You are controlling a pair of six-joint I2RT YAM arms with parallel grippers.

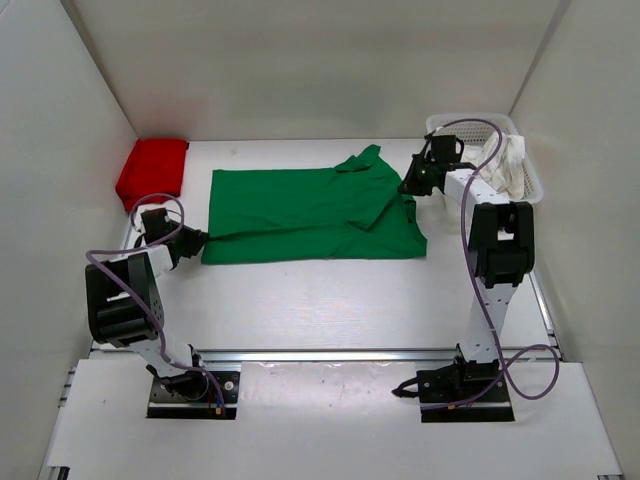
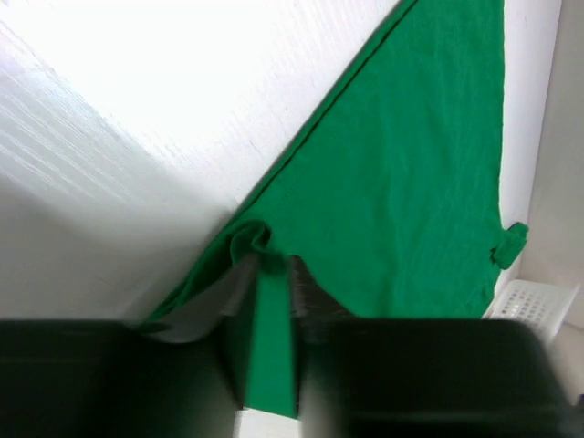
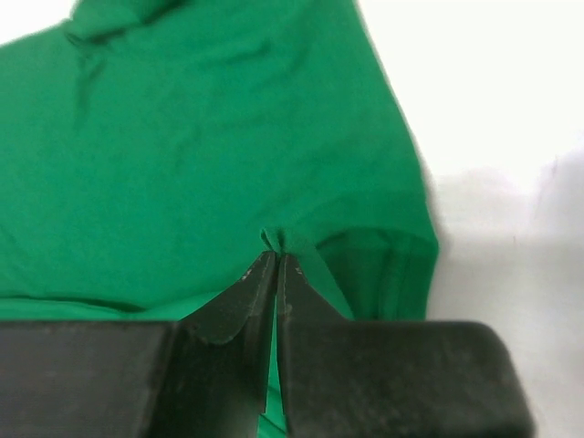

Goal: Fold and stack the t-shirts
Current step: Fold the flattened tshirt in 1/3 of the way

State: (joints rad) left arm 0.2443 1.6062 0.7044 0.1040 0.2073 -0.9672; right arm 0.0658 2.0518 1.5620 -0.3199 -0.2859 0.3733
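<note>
The green t-shirt (image 1: pixel 310 213) lies spread flat in the middle of the table, folded lengthwise, with one sleeve sticking up at the far edge. My left gripper (image 1: pixel 197 240) is shut on its near left corner; the left wrist view shows green cloth (image 2: pixel 401 182) pinched between the fingers (image 2: pixel 271 265). My right gripper (image 1: pixel 409 187) is shut on its right edge; the right wrist view shows a small pinch of green cloth (image 3: pixel 210 137) at the fingertips (image 3: pixel 276 260). The red t-shirt (image 1: pixel 153 170) lies folded at the far left. The white t-shirt (image 1: pixel 508 162) hangs bunched in the basket.
A white plastic mesh basket (image 1: pixel 533 180) stands at the far right corner, close behind my right arm. White walls enclose the table on the left, back and right. A metal rail runs along the near table edge.
</note>
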